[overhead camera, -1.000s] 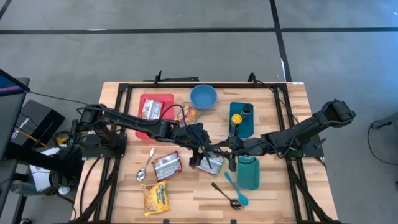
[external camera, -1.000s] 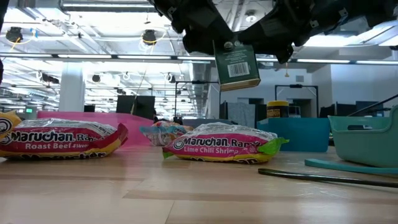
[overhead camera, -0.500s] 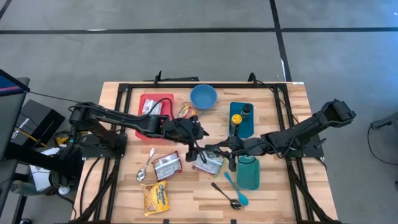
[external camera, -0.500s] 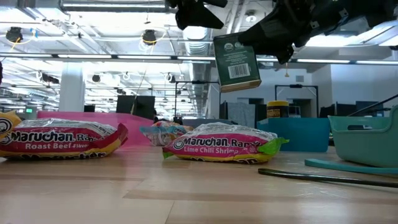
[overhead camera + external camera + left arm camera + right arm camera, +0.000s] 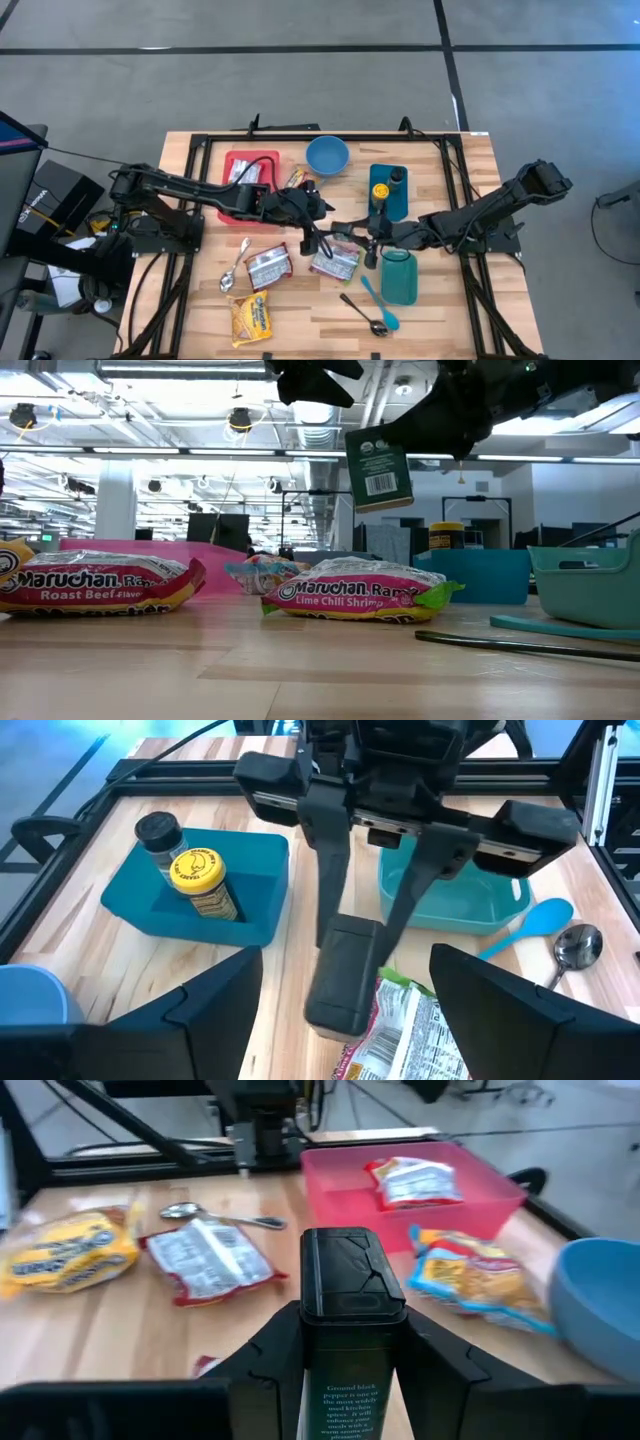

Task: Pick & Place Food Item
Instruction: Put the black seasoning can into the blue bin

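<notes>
The ground pepper tin point(image 5: 345, 1330) hung above the table over the Lime Chili Shrimp ramen packet point(image 5: 355, 598), clamped in the right gripper point(image 5: 345, 1380) — its base was in view. The left gripper point(image 5: 312, 232), fingers spread and empty, had drawn back from the tin since a second earlier — the tin was tilted a little more.

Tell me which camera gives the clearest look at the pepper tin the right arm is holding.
Right wrist view: the pepper tin fills the centre, lid and label text readable. Low view shows its barcode side hanging above the ramen. Left wrist view shows only its dark lid end. High view barely shows it.
</notes>
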Controlling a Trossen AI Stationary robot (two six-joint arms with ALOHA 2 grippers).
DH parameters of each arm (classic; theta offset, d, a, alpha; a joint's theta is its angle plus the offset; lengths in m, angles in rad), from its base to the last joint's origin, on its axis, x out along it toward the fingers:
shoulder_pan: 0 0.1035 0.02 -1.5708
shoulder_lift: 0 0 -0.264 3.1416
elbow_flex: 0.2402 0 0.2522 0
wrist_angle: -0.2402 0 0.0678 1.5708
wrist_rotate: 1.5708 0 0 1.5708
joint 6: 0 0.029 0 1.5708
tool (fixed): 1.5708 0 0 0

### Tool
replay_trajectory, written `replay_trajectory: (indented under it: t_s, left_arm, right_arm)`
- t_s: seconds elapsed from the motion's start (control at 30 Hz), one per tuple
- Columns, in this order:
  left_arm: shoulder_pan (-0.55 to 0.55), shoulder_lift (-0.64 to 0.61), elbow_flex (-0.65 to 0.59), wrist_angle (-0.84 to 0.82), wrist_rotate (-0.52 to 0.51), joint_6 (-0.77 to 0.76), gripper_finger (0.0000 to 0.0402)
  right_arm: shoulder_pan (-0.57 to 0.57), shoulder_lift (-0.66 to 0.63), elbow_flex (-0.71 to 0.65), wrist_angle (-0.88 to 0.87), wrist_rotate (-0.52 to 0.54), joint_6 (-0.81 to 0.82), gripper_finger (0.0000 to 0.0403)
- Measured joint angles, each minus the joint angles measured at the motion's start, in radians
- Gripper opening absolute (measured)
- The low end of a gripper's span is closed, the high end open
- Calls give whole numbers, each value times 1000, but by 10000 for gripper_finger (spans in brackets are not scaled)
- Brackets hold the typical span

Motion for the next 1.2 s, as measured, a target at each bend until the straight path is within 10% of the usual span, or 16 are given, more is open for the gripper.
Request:
replay_trajectory:
  t_s: [0.63,1.2]
  left_arm:
    - [0,0,0,-1,-3,0,281]
    - [0,0,0,-1,1,0,281]
  right_arm:
    - [141,-200,0,-337,480,144,117]
    - [179,-286,0,-967,827,923,117]
